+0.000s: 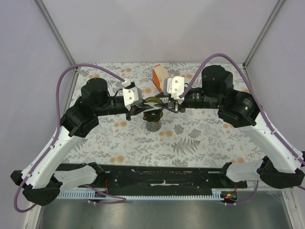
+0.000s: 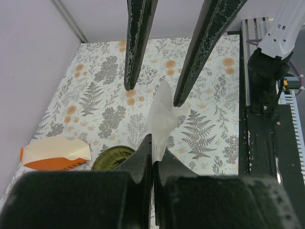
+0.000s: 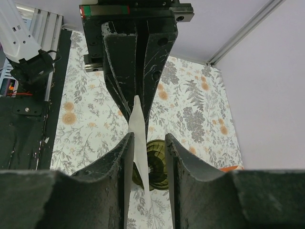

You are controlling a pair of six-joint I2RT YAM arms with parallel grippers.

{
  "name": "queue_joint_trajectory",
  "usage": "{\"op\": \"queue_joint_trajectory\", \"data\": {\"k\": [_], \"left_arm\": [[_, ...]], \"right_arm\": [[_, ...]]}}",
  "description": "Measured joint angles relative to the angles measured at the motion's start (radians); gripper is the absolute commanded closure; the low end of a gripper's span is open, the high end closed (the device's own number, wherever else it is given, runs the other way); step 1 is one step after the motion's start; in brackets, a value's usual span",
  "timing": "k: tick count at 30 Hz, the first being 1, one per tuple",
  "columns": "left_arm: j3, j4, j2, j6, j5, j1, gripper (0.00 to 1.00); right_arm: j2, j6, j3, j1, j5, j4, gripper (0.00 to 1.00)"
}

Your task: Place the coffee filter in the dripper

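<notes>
Above the dripper (image 1: 153,116), both arms reach inward, wrists nearly meeting. Left gripper (image 2: 153,147) pinches the coffee filter (image 2: 162,119); right gripper (image 3: 148,138) is spread, straddling it. Orange-and-cream pack (image 2: 55,153): print unreadable.

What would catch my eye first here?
The left hand and right hand meet in the middle over a dark green dripper, with a white paper filter between them. The left hand pinches the filter, while the right hand's fingers stand apart on either side of it. An orange-and-cream pack lies farther back.
</notes>
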Motion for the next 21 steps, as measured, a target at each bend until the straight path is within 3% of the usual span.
{"op": "queue_joint_trajectory", "data": {"k": [5, 21], "left_arm": [[0.000, 0.000, 0.000, 0.000, 0.001, -0.002, 0.98], [0.000, 0.002, 0.000, -0.001, 0.001, -0.003, 0.98]], "right_arm": [[0.000, 0.000, 0.000, 0.000, 0.007, 0.000, 0.69], [0.001, -0.018, -0.009, 0.000, -0.002, -0.010, 0.64]]}}
